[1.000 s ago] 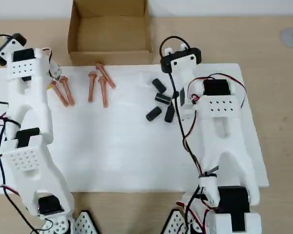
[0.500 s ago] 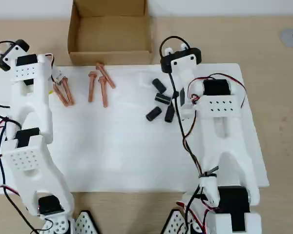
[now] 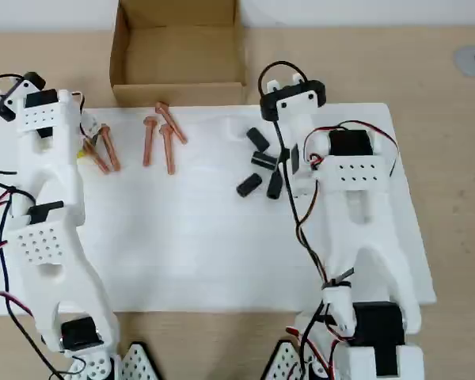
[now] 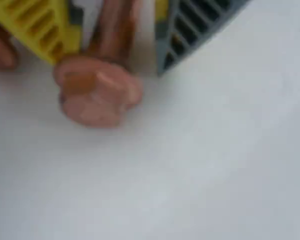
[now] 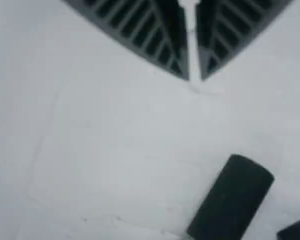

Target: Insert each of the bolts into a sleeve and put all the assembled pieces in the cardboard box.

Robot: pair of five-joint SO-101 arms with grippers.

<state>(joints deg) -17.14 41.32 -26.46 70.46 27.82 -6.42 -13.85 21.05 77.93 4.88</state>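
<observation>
We see the left jaws set down over one bolt (image 4: 97, 90) near the far left corner of the sheet (image 3: 206, 237). One yellow and one grey, they stand on either side of its shaft with a sliver of white showing on each side. We judge them open around it, not yet pinching. The head lies free beyond the tips. That makes sense to us: a hold on the shaft close to the head would leave the plain end clear to enter a sleeve. The other bolts (image 3: 168, 148) lie loose along the sheet's far edge, mostly apart from one another, so each looks easy to take alone.

The right jaws are low over the sheet beside the sleeves (image 3: 263, 161), closed to a thin slit with nothing between them. One sleeve (image 5: 230, 200) lies on its side near their tips, untouched. We take it this arm is placed by the sleeves so it can lift one and offer its bore to the bolt.

The box (image 3: 178, 93) sits on the counter (image 3: 443, 95) just past the sheet's far edge, open side up, between the two groups where either arm should reach. Nothing assembled lies in it, so we judge the task to be at its first pick.
</observation>
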